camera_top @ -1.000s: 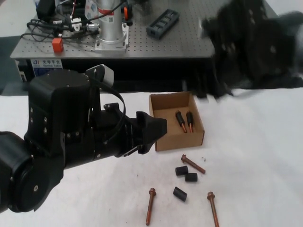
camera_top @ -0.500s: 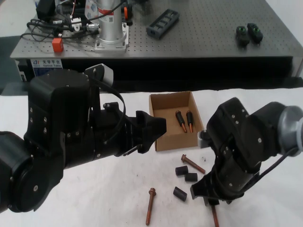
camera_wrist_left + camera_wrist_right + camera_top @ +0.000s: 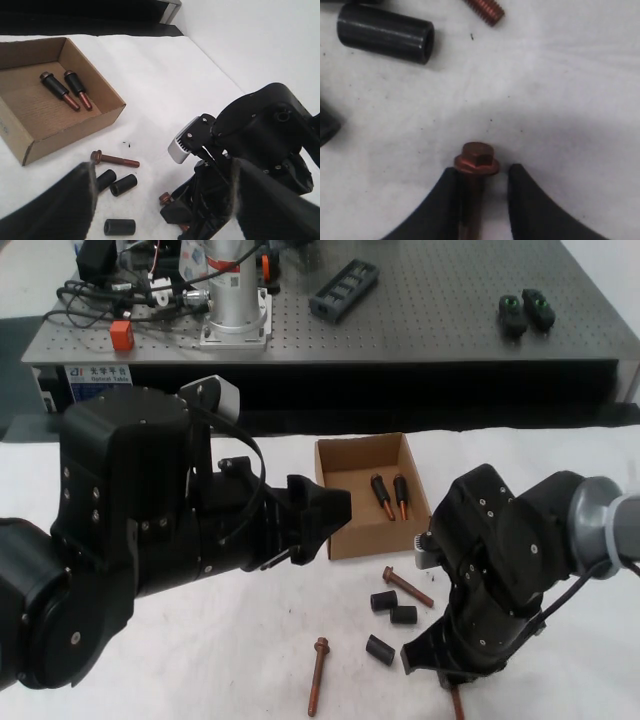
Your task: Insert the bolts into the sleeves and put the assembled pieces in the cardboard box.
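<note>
The right gripper (image 3: 485, 172) is released, its black fingers (image 3: 437, 207) straddling one copper hex-head bolt (image 3: 476, 159) on the white cloth (image 3: 560, 100). The left gripper (image 3: 161, 167) gapes wide. Three smooth black tube sleeves (image 3: 120, 226) and three bolts lie loose; two assembled pieces (image 3: 54, 86) lie in the corrugated cardboard box (image 3: 75, 131).

Copper-orange bolts (image 3: 317, 678), matte black sleeves (image 3: 379, 649), plain brown cardboard box (image 3: 340, 455), white desk (image 3: 240, 660) with faint dark specks, black left arm (image 3: 130, 520), black right arm (image 3: 500, 560) with grey collar, grey optical breadboard (image 3: 420, 320) patterned with a regular grid of holes, orange block (image 3: 121, 335)
</note>
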Action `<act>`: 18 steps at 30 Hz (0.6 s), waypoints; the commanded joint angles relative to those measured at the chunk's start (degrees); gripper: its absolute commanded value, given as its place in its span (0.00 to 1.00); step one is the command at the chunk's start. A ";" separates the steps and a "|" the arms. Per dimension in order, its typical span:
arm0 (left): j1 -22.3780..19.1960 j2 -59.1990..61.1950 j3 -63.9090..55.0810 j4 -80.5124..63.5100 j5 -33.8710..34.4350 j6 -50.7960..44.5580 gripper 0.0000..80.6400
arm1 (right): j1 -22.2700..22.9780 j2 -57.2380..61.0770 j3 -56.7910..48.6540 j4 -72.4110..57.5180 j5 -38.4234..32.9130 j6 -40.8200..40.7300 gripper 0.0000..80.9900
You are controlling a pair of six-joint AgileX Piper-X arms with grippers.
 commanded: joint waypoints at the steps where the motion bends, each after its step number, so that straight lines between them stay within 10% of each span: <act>1: 0.14 -0.50 -0.12 -0.18 -0.11 0.71 0.66 | 0.10 1.29 0.83 -0.76 -0.29 -0.04 0.03; 18: -2.44 16.82 -20.78 29.71 2.71 26.33 0.60 | -5.35 -23.85 2.33 10.72 -0.09 -4.05 0.01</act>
